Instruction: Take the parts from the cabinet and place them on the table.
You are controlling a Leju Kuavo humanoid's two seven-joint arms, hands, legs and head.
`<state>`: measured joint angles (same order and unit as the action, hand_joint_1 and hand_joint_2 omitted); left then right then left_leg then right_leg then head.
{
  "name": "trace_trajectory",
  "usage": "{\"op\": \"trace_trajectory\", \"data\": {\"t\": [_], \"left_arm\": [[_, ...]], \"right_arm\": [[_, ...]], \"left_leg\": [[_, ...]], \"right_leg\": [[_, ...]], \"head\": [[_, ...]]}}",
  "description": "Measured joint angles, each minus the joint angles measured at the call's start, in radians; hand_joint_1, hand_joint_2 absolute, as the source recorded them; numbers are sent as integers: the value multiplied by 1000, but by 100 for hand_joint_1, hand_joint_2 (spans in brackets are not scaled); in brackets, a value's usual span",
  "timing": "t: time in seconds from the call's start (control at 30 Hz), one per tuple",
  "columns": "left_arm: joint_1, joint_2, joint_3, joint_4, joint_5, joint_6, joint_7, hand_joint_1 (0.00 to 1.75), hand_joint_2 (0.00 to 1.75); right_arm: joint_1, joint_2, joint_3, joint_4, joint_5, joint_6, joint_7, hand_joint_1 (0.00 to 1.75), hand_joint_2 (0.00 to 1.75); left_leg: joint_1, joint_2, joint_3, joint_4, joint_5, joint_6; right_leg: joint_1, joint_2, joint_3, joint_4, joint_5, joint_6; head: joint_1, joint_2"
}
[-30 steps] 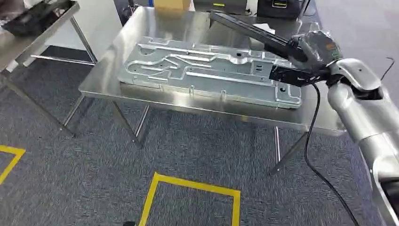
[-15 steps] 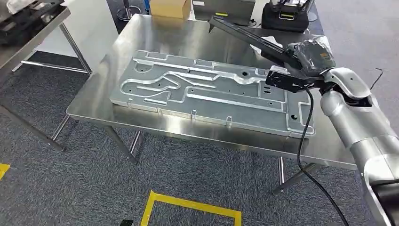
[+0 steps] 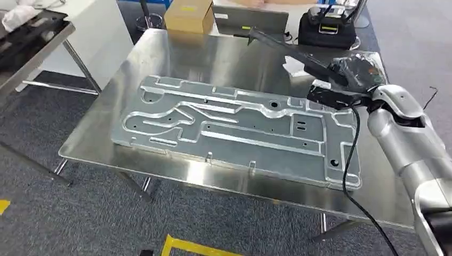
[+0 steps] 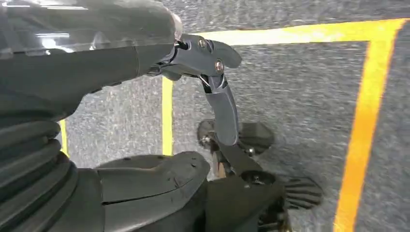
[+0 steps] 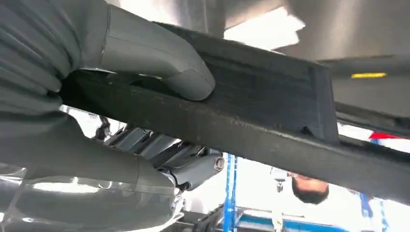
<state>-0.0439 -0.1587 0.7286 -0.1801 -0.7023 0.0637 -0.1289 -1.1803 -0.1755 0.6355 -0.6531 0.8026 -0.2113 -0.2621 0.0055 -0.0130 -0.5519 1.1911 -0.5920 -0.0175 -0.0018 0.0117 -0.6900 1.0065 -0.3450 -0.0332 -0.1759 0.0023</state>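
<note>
Carpet under the hanging left hand (image 4: 212, 145) is passing, its fingers holding nothing, loosely spread. Farther on, the right hand (image 3: 349, 74) is gripping a long black bar part (image 3: 282, 48) over the steel table (image 3: 181, 53); it risks striking the flat grey stamped metal panel (image 3: 234, 130).

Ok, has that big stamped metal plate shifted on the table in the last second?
No. The camera moved, not the stamped metal plate: it lies equally close to the steel table's near edge.

steel table (image 3: 133, 176) carries large stamped metal plate (image 3: 234, 130); cardboard box (image 3: 187, 15) behind table.
</note>
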Motion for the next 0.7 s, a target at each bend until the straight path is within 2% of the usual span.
{"op": "trace_trajectory", "data": {"t": [0.03, 0.07, 0.1, 0.13, 0.17, 0.2, 0.23, 0.27, 0.3, 0.33, 0.37, 0.4, 0.43, 0.47, 0.5, 0.53, 0.57, 0.6, 0.63, 0.67, 0.7], "left_arm": [[0, 0, 0, 0, 0, 0, 0, 0, 175], [1, 0, 1, 0, 2, 0, 0, 0, 175], [0, 0, 3, 0, 3, -1, 0, 0, 175], [-1, 0, 7, 0, 4, 0, 0, 0, 175], [-1, 0, 10, 0, 3, 3, 0, 0, 175], [-1, 0, 11, 0, 3, 10, 0, 0, 175], [-1, 1, 11, 0, 2, 16, 0, 0, 175], [-2, 4, 13, 0, 2, 19, 0, 0, 175], [-3, 4, 13, 0, 3, 19, 0, 0, 175], [-1, 4, 14, 0, 3, 18, -1, 0, 175], [-1, 5, 16, 0, 5, 16, -1, 0, 175], [-1, 5, 18, 0, 5, 15, -1, 0, 175], [-2, 2, 18, 0, 5, 13, -2, 0, 175], [-4, 2, 19, 0, 3, 13, -5, 0, 175], [-5, 1, 19, 0, 3, 16, -7, 0, 175], [-4, 1, 19, 0, 3, 16, -7, 0, 175], [-3, 1, 19, 0, 3, 17, -7, 0, 175], [-2, 1, 19, 0, 3, 17, -7, 0, 175], [-2, 1, 19, 0, 3, 17, -7, 0, 175], [-2, 1, 20, 0, 3, 17, -7, 0, 175], [-3, 0, 21, 0, 3, 17, -7, 0, 175]], "right_arm": [[1, 0, 0, 0, 0, 1, -1, 175, 175], [4, 2, 0, 0, 2, 3, -2, 175, 175], [6, 2, 0, 0, 4, 4, -1, 175, 175], [6, 3, 0, 0, 7, 4, -1, 175, 175], [6, 3, 0, 0, 9, 4, -1, 175, 175], [6, 3, 0, 0, 11, 4, -1, 175, 175], [6, 3, 0, 0, 14, 4, -1, 175, 175], [4, 3, 0, 2, 15, 4, -1, 175, 175], [4, 3, 0, 3, 15, 4, -1, 175, 175], [8, 3, 0, 3, 18, 4, 0, 175, 175], [9, 3, 0, 4, 19, 4, -1, 175, 175], [8, 3, 0, 5, 20, 4, -2, 175, 175], [8, 2, -2, 6, 20, 4, -2, 175, 175], [4, 2, -5, 6, 20, 6, -4, 175, 175], [1, 2, -6, 8, 20, 7, -7, 175, 175], [1, 2, -7, 10, 20, 8, -8, 175, 175], [2, 2, -7, 12, 20, 9, -8, 175, 175], [3, 2, -7, 16, 20, 9, -11, 175, 175], [4, 2, -7, 19, 20, 8, -11, 175, 175], [3, 2, -8, 21, 20, 6, -6, 175, 175], [3, 3, -10, 21, 20, 2, 4, 175, 175]], "left_leg": [[1, 1, -46, 65, -42, -3], [1, 1, -82, 108, -73, -6], [1, 2, -103, 108, -72, -7], [1, 3, -102, 69, -33, -6], [1, 3, -86, -2, 28, -3], [-1, 4, -59, -88, 95, 5], [-5, 5, -38, -170, 144, 19], [-7, 7, -41, -175, 125, 25], [-11, 6, -37, -175, 128, 28], [-12, 5, -36, -175, 150, 33], [-14, 5, -36, -176, 153, 37], [-6, 6, -34, -191, 164, 44], [-1, 11, -29, -201, 173, 44], [1, 12, -31, -207, 174, 52], [1, 11, -33, -207, 176, 52], [1, 11, -34, -207, 177, 52], [2, 11, -36, -206, 177, 51], [5, 12, -38, -204, 179, 49], [8, 12, -40, -200, 179, 47], [13, 12, -44, -193, 178, 45], [18, 12, -48, -182, 173, 38]], "right_leg": [[1, 0, 5, 0, -7, -2], [2, 1, 10, 2, -9, -3], [2, 2, 14, 4, -13, -2], [3, 5, 17, 6, -17, -2], [4, 7, 20, 7, -25, -1], [7, 7, 24, 8, -29, 0], [8, 7, 27, 8, -31, 1], [12, 7, 28, 8, -30, 4], [8, 8, 24, 9, -27, 11], [6, 8, 24, 9, -27, 16], [5, 8, 25, 6, -22, 22], [10, 10, 25, 4, -19, 28], [7, 6, 20, 15, -40, 34], [6, 2, 3, 56, -80, 40], [2, 1, -26, 136, -128, 47], [-4, 1, -55, 216, -165, 53], [-10, 0, -77, 280, -190, 59], [-16, -1, -85, 309, -193, 65], [-22, -4, -66, 288, -172, 71], [-31, -8, -23, 219, -135, 83], [-41, -11, 31, 130, -99, 99]], "head": [[0, 0], [0, 0], [0, 0], [0, 0], [0, 0], [0, 0], [0, 0], [1, 0], [0, 0], [1, 0], [1, 0], [0, 0], [1, 0], [1, 0], [1, 0], [1, 0], [1, 0], [1, 0], [1, 0], [1, 0], [1, 0]]}}
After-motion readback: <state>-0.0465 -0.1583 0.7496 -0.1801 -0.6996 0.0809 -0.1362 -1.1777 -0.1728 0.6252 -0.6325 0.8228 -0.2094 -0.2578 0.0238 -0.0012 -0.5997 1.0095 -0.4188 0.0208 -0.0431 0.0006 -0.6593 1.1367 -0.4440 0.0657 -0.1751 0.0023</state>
